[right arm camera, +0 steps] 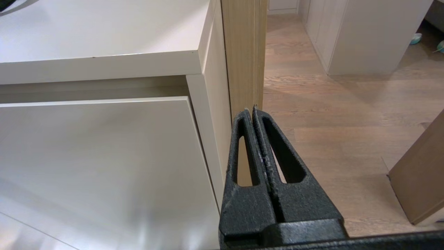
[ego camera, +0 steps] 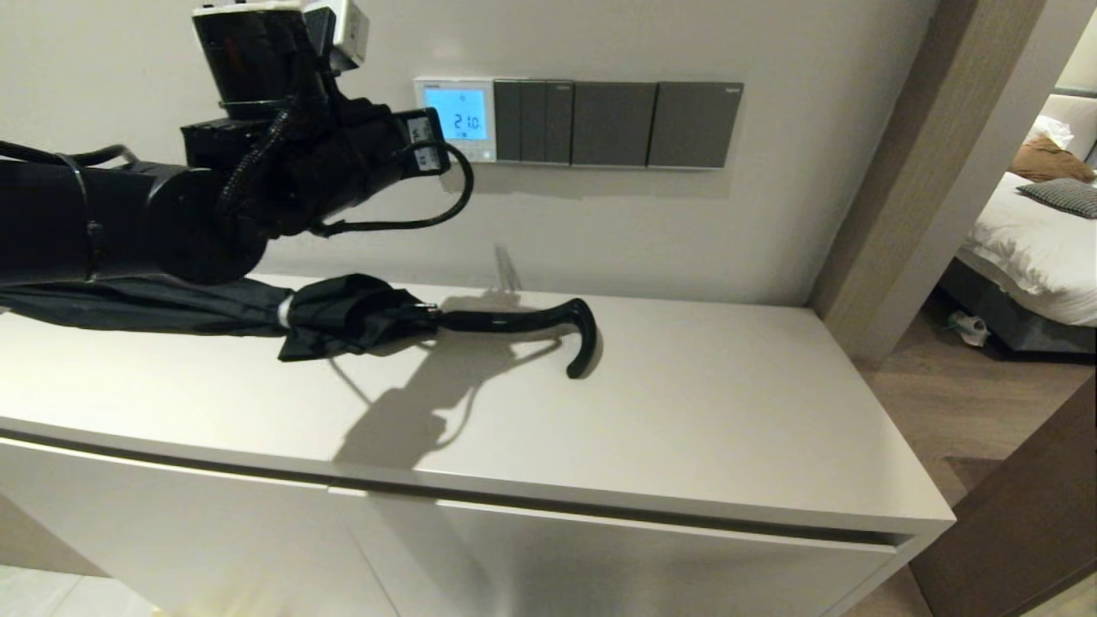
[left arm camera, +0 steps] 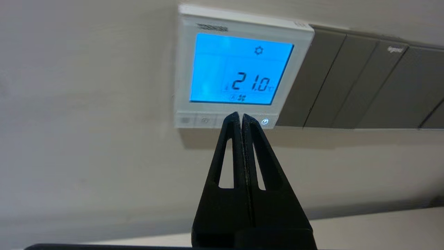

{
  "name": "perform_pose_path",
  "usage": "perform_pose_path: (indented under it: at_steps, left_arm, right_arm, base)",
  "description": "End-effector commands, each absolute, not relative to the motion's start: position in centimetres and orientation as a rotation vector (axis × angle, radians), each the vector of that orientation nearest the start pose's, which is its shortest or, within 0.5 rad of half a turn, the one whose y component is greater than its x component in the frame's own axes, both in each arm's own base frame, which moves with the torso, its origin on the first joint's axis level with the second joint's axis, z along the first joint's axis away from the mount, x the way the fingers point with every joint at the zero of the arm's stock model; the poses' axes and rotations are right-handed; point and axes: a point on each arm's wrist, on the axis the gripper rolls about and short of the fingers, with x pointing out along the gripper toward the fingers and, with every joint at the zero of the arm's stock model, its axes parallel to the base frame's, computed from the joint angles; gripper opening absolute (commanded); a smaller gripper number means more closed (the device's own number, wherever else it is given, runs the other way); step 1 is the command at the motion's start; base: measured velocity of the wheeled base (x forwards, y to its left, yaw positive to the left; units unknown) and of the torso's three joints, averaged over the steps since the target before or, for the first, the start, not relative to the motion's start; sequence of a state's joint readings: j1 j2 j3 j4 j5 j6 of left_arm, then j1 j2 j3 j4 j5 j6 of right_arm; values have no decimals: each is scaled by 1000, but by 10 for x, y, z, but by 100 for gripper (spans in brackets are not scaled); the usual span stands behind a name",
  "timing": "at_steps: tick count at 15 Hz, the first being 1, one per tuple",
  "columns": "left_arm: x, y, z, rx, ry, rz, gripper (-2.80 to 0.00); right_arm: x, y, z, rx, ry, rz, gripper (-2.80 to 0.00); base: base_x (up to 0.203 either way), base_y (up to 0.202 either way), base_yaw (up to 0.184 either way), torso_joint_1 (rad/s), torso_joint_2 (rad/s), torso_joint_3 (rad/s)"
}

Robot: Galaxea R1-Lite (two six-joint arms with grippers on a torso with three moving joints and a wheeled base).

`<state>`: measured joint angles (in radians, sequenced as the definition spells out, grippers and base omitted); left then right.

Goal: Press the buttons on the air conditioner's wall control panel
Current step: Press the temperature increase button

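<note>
The air conditioner's wall control panel (ego camera: 456, 120) is a white-framed square with a glowing light-blue screen reading 21.0 (left arm camera: 239, 69). The buttons (left arm camera: 204, 121) are a row of pale keys on the strip under the screen, with a lit power key (left arm camera: 264, 121) at one end. My left gripper (left arm camera: 241, 116) is shut and empty, raised to the wall. Its tips lie over the middle keys of the strip and hide them; I cannot tell whether they touch. My right gripper (right arm camera: 251, 110) is shut and empty, parked low by the cabinet's right end, out of the head view.
Dark grey switch plates (ego camera: 613, 124) sit directly right of the panel. A folded black umbrella (ego camera: 360, 319) lies on the white cabinet top (ego camera: 686, 411) under my left arm. A wooden door frame (ego camera: 926, 171) and a bed (ego camera: 1028, 240) are at the right.
</note>
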<state>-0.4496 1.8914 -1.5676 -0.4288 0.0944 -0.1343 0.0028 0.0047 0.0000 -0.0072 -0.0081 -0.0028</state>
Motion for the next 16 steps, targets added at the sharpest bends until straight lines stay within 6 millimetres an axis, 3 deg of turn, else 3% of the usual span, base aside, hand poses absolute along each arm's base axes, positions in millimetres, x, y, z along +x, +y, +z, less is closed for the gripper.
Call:
perform_pose_path:
  at_steps: [1, 8, 16]
  left_arm:
    - [367, -182, 296, -156, -54, -377, -280]
    - [383, -197, 284, -149, -44, -407, -280]
    - [392, -186, 286, -150, -48, -376, -280]
  right_arm:
    - [-22, 0, 76, -3, 1, -5, -280]
    - [-22, 0, 76, -3, 0, -5, -280]
    - [-22, 0, 76, -3, 2, -5, -280]
  base:
    - [0, 0, 0, 0, 0, 0]
    - [0, 0, 0, 0, 0, 0]
    - [0, 0, 0, 0, 0, 0]
